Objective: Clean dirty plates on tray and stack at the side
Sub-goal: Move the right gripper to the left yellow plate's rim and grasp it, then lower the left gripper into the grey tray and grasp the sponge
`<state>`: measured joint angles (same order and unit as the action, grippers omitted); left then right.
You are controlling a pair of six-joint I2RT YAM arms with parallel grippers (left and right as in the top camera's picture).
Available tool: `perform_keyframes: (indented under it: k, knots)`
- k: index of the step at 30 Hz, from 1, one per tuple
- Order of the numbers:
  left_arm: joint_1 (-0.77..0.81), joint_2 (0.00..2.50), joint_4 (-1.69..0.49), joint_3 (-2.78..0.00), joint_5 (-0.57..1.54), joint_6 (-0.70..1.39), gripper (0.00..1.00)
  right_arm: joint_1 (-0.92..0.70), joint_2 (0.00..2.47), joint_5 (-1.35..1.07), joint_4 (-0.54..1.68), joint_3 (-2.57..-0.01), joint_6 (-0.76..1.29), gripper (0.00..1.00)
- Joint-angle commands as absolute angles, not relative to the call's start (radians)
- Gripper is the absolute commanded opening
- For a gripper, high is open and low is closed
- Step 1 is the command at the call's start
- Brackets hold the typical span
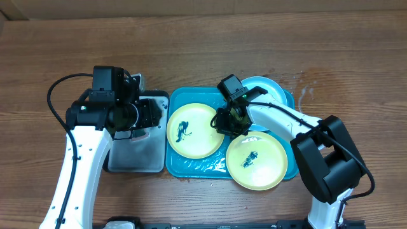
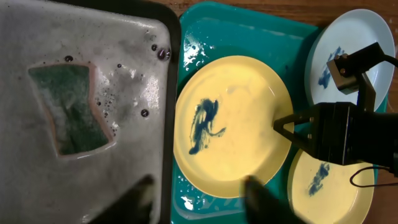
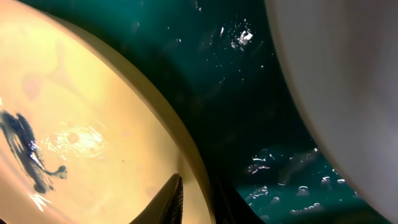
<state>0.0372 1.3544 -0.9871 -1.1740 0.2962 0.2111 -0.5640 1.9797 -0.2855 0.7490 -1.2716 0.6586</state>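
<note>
Three plates lie on the teal tray (image 1: 181,97). A yellow-green plate (image 1: 195,130) with a dark blue smudge sits at its left. A second smudged yellow-green plate (image 1: 256,160) overhangs the front right corner, and a light blue plate (image 1: 266,88) is at the back right. My right gripper (image 1: 224,123) is shut on the left plate's right rim (image 3: 186,143), one finger (image 3: 171,199) on top and the other under the edge. My left gripper (image 2: 199,200) hovers open and blurred over the border between the grey metal tray and the teal tray, holding nothing.
A grey metal tray (image 1: 133,152) with soapy water stands left of the teal tray. A green-and-tan sponge (image 2: 71,109) lies in it. Bare wooden table surrounds both trays.
</note>
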Motion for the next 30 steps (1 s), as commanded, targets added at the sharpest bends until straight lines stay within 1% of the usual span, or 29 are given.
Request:
perform_keyframes:
  k: [1,4,6,8,9,10,11,12,13,16,17,19,24,26,28,29,30]
  knots:
    - [0.033,1.364,-0.992,-1.196,0.283,0.217,0.29,-0.575,2.010,-0.288,0.743,-1.273,0.667,0.19]
    - [0.033,1.368,-1.025,-1.190,0.116,0.276,0.27,-0.575,2.010,-0.289,0.754,-1.273,0.662,0.20]
    - [0.033,1.373,-1.034,-1.171,0.005,0.369,0.21,-0.575,2.010,-0.288,0.753,-1.273,0.659,0.21]
    - [0.033,1.382,-1.019,-1.133,-0.064,0.439,0.21,-0.575,2.010,-0.288,0.752,-1.273,0.659,0.21]
    - [0.033,1.390,-1.003,-1.112,-0.071,0.459,0.25,-0.575,2.010,-0.288,0.752,-1.273,0.659,0.21]
    - [0.033,1.401,-0.978,-1.087,-0.065,0.470,0.25,-0.575,2.010,-0.288,0.752,-1.273,0.658,0.22]
    - [0.033,1.416,-0.947,-1.060,-0.052,0.473,0.22,-0.575,2.010,-0.288,0.753,-1.273,0.659,0.22]
    - [0.033,1.434,-0.919,-1.037,-0.046,0.480,0.15,-0.575,2.010,-0.288,0.753,-1.273,0.659,0.22]
    - [0.033,1.455,-0.894,-1.018,-0.044,0.489,0.10,-0.575,2.010,-0.288,0.752,-1.273,0.659,0.22]
    - [0.033,1.529,-0.841,-0.987,-0.040,0.516,0.08,-0.575,2.010,-0.289,0.754,-1.273,0.659,0.22]
    - [0.033,1.580,-0.823,-0.986,-0.041,0.530,0.05,-0.575,2.010,-0.289,0.754,-1.273,0.658,0.22]
    - [0.033,1.626,-0.797,-0.986,-0.041,0.533,0.04,-0.575,2.010,-0.288,0.753,-1.273,0.658,0.22]
    - [0.033,1.657,-0.774,-0.991,-0.041,0.565,0.04,-0.575,2.010,-0.288,0.754,-1.273,0.654,0.22]
    - [0.033,1.644,-0.783,-1.003,-0.044,0.565,0.08,-0.575,2.010,-0.289,0.753,-1.273,0.654,0.23]
    - [0.033,1.623,-0.806,-1.019,-0.062,0.567,0.09,-0.575,2.010,-0.288,0.752,-1.273,0.654,0.24]
    - [0.033,1.611,-0.816,-1.026,-0.078,0.573,0.12,-0.575,2.010,-0.288,0.752,-1.273,0.654,0.25]
    - [0.033,1.597,-0.830,-1.033,-0.095,0.582,0.19,-0.575,2.010,-0.288,0.752,-1.273,0.654,0.25]
